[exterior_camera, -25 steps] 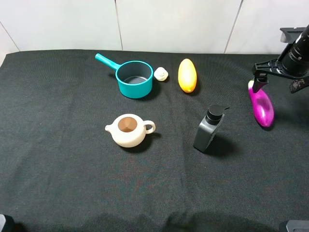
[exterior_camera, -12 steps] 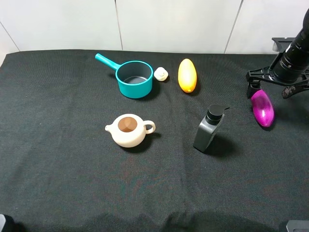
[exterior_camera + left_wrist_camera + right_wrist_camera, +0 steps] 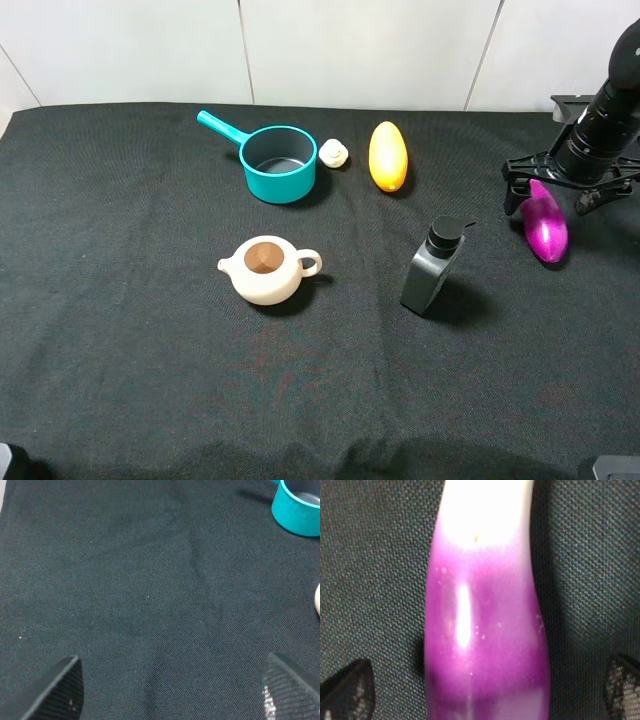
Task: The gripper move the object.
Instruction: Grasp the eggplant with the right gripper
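Note:
The glossy purple eggplant (image 3: 546,228) lies on the black cloth at the far right. My right gripper (image 3: 556,186) is open right over its far end, one black finger on each side. In the right wrist view the eggplant (image 3: 485,645) fills the middle, its white neck toward the frame's top, with the fingertips (image 3: 350,687) apart at both lower corners. My left gripper (image 3: 172,690) is open over bare cloth and does not show in the exterior high view.
A grey pump bottle (image 3: 432,266) stands left of the eggplant. A yellow-orange oval fruit (image 3: 387,155), a small white ball (image 3: 333,153) and a teal saucepan (image 3: 275,160) sit at the back. A cream teapot (image 3: 268,269) stands mid-table. The saucepan also shows in the left wrist view (image 3: 298,507).
My right gripper has come down over the eggplant's far end and now straddles it. The eggplant has stayed in place. The left arm has not moved.

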Tool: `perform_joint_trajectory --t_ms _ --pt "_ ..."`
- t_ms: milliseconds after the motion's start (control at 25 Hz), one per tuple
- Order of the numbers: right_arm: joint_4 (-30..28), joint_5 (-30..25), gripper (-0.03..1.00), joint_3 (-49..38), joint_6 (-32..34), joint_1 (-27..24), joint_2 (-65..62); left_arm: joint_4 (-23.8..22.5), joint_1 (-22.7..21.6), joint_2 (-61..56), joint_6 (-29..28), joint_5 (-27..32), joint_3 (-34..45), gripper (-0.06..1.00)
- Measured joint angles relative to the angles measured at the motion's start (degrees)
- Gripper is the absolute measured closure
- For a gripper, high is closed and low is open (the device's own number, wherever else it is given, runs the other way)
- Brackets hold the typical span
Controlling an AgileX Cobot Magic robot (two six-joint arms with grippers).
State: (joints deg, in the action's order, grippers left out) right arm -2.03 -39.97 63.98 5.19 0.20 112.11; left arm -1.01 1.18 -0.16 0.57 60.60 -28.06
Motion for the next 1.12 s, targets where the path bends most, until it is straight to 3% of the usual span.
perform_joint_trajectory --t_ms 1120 --pt "-0.10 1.34 0.27 0.27 0.00 0.00 3.73 0.00 0.00 0.00 0.00 0.00 0.00 0.18"
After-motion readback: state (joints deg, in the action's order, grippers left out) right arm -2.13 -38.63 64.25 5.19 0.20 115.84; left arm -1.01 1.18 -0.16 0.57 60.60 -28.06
